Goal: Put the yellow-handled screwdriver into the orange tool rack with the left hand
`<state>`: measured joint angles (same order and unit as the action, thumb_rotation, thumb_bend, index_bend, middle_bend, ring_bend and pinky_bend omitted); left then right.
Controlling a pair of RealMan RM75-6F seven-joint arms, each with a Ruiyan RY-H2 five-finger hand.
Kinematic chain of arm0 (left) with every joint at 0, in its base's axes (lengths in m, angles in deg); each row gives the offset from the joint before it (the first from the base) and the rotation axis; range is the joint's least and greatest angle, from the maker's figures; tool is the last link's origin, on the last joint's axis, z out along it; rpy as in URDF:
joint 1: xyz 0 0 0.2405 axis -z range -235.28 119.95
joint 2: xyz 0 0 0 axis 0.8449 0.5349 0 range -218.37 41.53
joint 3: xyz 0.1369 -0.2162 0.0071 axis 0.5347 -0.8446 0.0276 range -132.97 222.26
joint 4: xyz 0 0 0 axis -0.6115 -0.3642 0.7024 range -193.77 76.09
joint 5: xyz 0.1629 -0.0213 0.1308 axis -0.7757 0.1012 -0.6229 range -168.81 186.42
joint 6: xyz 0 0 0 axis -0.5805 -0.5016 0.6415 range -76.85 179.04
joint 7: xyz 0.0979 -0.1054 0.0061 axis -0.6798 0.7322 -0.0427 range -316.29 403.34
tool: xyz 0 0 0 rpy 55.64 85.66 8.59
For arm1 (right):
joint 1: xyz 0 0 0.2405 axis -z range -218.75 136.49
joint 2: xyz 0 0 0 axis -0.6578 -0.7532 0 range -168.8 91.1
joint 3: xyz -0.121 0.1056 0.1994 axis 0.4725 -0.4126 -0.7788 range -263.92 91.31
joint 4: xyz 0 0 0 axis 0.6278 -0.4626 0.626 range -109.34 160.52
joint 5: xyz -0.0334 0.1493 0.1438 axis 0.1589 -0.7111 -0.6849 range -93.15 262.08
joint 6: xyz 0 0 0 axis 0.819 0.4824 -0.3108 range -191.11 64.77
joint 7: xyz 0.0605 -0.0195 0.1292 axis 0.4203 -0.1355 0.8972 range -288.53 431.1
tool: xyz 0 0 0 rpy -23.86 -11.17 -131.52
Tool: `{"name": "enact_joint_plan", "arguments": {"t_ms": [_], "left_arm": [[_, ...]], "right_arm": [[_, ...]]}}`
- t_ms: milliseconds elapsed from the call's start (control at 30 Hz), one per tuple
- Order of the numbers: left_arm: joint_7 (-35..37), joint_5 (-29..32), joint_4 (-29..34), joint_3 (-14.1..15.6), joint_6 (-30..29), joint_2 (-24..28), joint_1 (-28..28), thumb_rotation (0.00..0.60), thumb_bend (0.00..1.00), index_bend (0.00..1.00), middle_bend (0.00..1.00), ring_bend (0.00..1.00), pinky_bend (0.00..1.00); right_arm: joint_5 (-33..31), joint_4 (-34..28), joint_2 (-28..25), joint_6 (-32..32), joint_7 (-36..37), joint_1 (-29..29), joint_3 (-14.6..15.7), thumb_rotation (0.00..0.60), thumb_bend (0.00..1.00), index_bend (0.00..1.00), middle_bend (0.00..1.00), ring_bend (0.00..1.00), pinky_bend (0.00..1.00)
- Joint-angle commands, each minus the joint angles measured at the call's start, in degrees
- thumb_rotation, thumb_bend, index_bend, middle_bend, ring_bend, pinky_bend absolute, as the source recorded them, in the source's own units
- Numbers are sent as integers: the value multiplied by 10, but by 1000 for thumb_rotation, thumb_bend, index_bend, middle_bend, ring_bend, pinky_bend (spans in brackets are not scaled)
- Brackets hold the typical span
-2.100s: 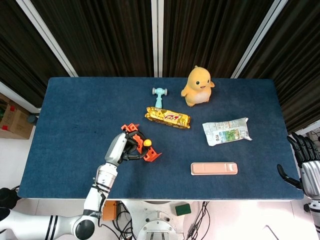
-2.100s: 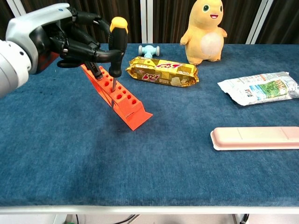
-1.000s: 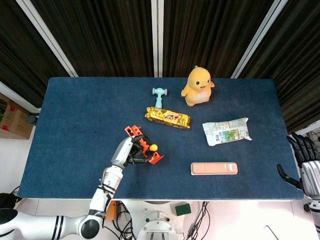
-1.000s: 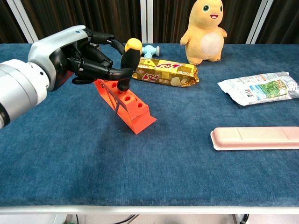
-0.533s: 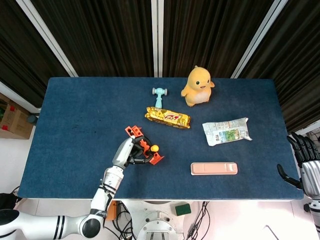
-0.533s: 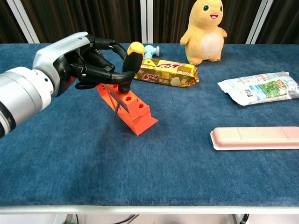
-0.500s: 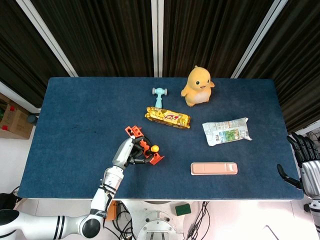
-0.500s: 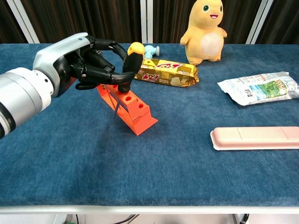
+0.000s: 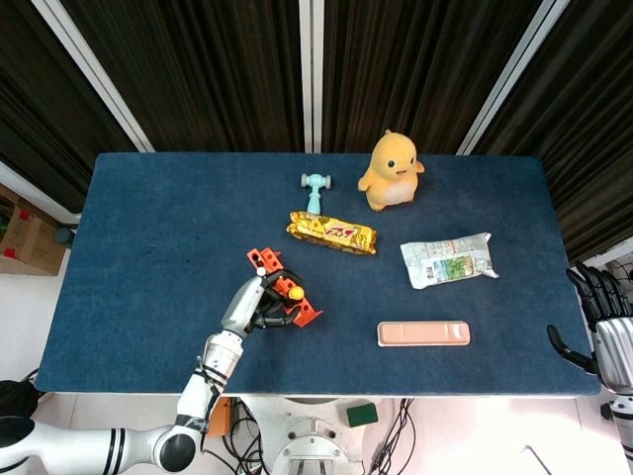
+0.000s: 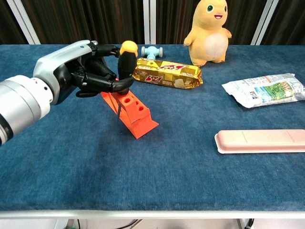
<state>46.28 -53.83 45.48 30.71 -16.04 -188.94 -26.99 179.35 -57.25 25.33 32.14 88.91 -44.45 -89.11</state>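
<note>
On the near-left part of the blue table [image 10: 71, 157], the left hand [image 10: 81, 71] grips the yellow-handled screwdriver [image 10: 126, 61] by its black-and-yellow handle, holding it roughly upright over the orange tool rack [image 10: 133, 112]. Its thin shaft runs down at the rack's near face (whether the tip sits in a hole I cannot tell). At the table's far right edge, the right hand [image 9: 605, 332] holds nothing, fingers loosely apart. A gold snack bar [image 10: 167, 73] lies just behind the rack.
</note>
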Motion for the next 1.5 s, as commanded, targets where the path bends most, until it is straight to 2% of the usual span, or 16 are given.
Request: {"name": "enact_joint_plan", "arguments": {"t_ms": [33,200,633,1167,1333,1500], "left_arm": [[1,-1,-1,1,2,1,0,600,287,320,1000,1000,1000],[7,-7,-2,3,4,3,-3,600,287,268,1000,1000,1000],[12,-39,1,19,5,6,-9,600,286,264,1000,1000,1000],[1,-50,8,18,-3,4,-12,600,286,255,1000,1000,1000],[2,-70,29,19,-19,20,-21,600,287,253,1000,1000,1000],[7,-133,46,35,-73,66,-52,600,286,248,1000,1000,1000]], "right_arm": [[0,0,0,0,0,0,0,600,341,0,0,0,0],[0,0,0,-1,0,0,0,600,341,0,0,0,0],[0,-1,0,-1,-1,0,0,600,342,0,0,0,0],[0,0,-2,-1,4,0,1,600,343,0,0,0,0],[0,0,-2,1,4,1,0,600,342,0,0,0,0],[-1,0,-2,3,6,2,-1,600,343,0,0,0,0]]}}
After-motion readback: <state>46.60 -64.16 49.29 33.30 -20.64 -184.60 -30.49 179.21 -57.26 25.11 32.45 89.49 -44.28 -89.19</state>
